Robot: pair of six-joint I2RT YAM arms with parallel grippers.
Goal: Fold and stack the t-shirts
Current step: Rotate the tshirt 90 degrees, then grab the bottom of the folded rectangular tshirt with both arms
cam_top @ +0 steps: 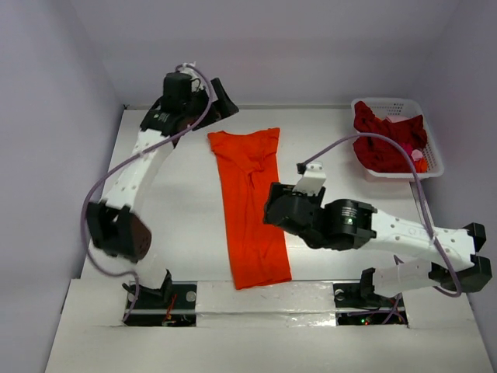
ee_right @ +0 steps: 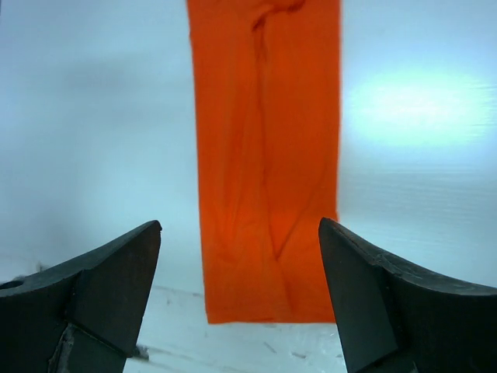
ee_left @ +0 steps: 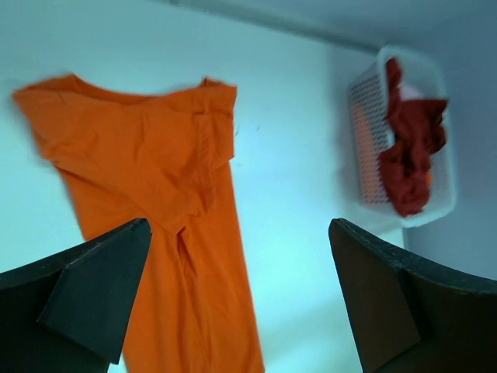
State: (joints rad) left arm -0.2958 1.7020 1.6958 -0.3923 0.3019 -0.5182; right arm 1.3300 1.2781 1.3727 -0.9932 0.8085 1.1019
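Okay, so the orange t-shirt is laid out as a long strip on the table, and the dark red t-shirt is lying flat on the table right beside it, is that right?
Not quite. The orange t-shirt does lie as a long strip on the table, but the dark red t-shirt is not flat beside it. It sits bunched up in the white basket at the far right corner, as the top external view shows.

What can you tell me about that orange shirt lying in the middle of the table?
The orange t-shirt is soft, bright cloth, folded lengthwise into a long narrow strip. It lies flat on the white table, wider shoulder end towards the far wall, straight hem near the arms' bases. A sleeve looks folded in over the body, and shallow creases run down its length. Only the table touches it; the left gripper and right gripper are open, clear of it.
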